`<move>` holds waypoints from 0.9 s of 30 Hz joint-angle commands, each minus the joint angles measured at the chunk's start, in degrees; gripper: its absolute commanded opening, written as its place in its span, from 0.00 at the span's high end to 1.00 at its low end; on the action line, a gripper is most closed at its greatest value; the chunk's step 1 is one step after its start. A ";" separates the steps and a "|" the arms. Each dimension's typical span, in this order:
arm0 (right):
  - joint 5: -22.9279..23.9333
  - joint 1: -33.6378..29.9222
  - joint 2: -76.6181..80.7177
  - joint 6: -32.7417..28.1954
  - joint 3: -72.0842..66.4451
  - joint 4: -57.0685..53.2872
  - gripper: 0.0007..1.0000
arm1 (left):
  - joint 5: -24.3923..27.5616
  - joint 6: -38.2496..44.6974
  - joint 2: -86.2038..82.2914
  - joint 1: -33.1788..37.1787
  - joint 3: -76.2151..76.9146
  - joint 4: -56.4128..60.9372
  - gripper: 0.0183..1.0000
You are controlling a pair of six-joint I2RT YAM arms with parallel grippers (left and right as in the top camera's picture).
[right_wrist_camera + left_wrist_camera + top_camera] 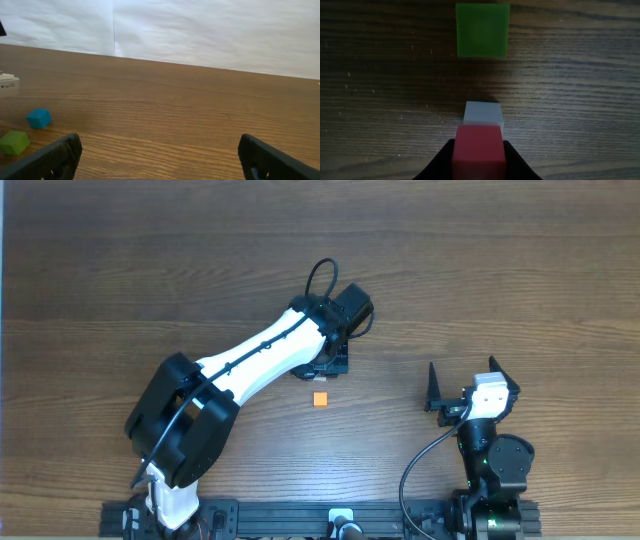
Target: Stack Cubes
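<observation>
Your left gripper (478,144) is squeezed tight on a red cube (478,156) — its dark fingers (439,165) press on two sides of it. The red cube has plain, smooth faces and sharp corners. It sits straight in the grip, with one flat face turned up to the wrist camera. All its sides are the same, so no side is the long one.

In the top view, this gripper is close to the middle of the picture, a little above it, over the brown wooden table (150,260).

Just past the red cube is a white cube (482,112). The red one hides its near edge, and you cannot tell if the two touch. Farther on, well apart from both, lies a green cube (482,30), flat on the wood with its edges running along the grain. The three sit nearly in one line.

A small orange cube (320,400) lies alone in the top view, just below the middle of the picture and just below the left gripper. Its sides run almost straight with the picture's edges.

Your right gripper (465,377) is at the lower right of the top view — its fingers are spread wide with nothing between them. Its wrist camera sees a blue cube (39,118) near the green one.
</observation>
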 commanded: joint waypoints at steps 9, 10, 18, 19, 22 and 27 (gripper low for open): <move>0.35 -0.37 -0.52 -0.22 -0.33 -0.11 0.01 | 0.37 0.83 1.62 0.39 0.46 0.94 0.98; 0.35 -0.37 -0.52 -0.22 -0.33 -0.11 0.01 | 0.37 0.83 1.73 0.39 0.46 0.94 0.98; 0.35 -0.37 -0.52 -0.22 -0.33 -0.11 0.01 | 0.37 0.85 1.92 0.39 0.46 0.92 0.98; 0.37 -0.37 -0.52 -0.22 -0.33 -0.11 0.01 | 0.37 0.85 1.92 0.39 0.46 0.92 0.98; 0.35 -0.37 -0.52 -0.22 -0.33 -0.11 0.01 | 0.37 0.85 1.92 0.39 0.46 0.76 0.97; 0.35 -0.37 -0.52 -0.22 -0.33 -0.09 0.01 | 0.37 0.85 1.92 0.39 0.46 0.52 0.77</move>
